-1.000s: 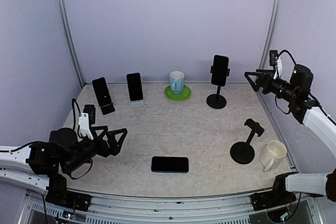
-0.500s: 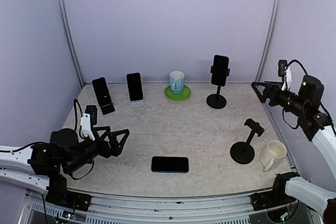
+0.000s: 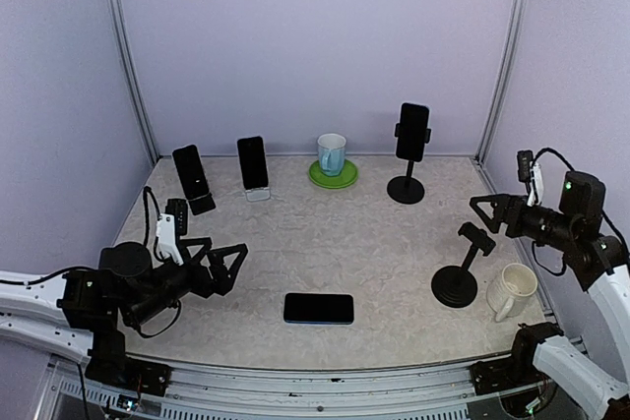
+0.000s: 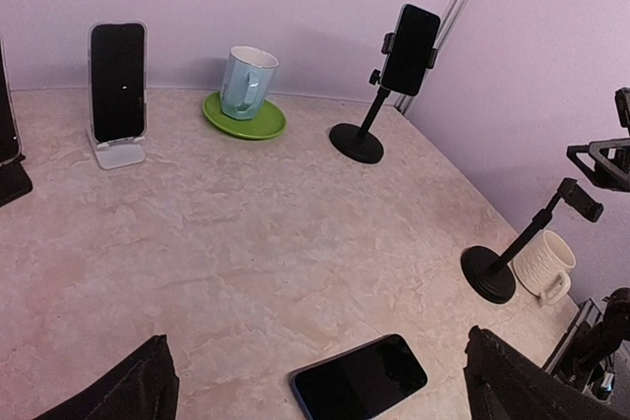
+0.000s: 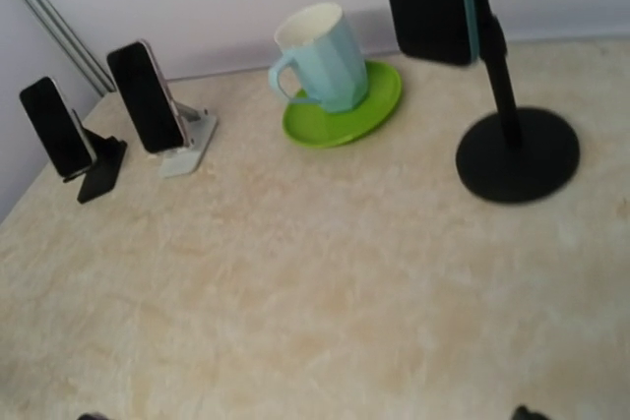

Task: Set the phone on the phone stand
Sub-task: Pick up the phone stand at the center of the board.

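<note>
A black phone lies flat, screen up, near the table's front edge; the left wrist view has it low in the middle. The empty black phone stand rises at the right on a round base, clamp at the top, and shows in the left wrist view. My left gripper hovers open to the left of the phone, pointing at it, nothing between its fingers. Open and empty too, my right gripper hangs just above and behind the stand's clamp. The right wrist view shows neither the phone nor this stand.
Three other stands hold phones: two at the back left and a tall one at the back. A blue mug sits on a green saucer. A white mug stands right of the empty stand's base.
My right arm has come down from the back right corner toward the empty stand. My left gripper has edged slightly right. The phone has not moved.
</note>
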### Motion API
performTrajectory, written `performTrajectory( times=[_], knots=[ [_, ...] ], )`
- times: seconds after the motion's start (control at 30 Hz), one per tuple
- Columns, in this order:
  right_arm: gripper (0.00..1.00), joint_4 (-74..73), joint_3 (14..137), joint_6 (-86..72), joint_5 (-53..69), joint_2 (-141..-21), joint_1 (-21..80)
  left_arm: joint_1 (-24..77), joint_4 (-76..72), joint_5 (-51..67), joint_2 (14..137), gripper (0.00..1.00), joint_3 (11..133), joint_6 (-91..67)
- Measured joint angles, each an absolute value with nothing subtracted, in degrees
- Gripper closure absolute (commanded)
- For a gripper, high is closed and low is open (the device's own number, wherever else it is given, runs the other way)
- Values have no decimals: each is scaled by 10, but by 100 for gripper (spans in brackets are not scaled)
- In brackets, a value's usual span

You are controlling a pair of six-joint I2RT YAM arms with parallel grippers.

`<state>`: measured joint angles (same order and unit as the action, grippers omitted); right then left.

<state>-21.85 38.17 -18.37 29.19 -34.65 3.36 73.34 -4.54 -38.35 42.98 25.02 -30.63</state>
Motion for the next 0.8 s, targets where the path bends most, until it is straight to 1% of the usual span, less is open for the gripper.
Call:
performTrajectory(
  times=[0.33,0.4,0.57,0.6,0.8],
  knots=[
    [16,-270,352,-229,282,-256,39,733,-60,-383,441,1,248,-305],
    [18,-282,342,-241,278,-237,39,733,-64,-383,442,1,246,-305],
    [31,-302,338,-268,265,-205,39,733,-76,-382,453,1,244,-303],
    [33,-303,337,-273,266,-203,39,733,-78,-382,458,1,244,-303],
    [33,-335,336,-282,267,-202,44,733,-82,-379,474,1,244,-300]
  ],
)
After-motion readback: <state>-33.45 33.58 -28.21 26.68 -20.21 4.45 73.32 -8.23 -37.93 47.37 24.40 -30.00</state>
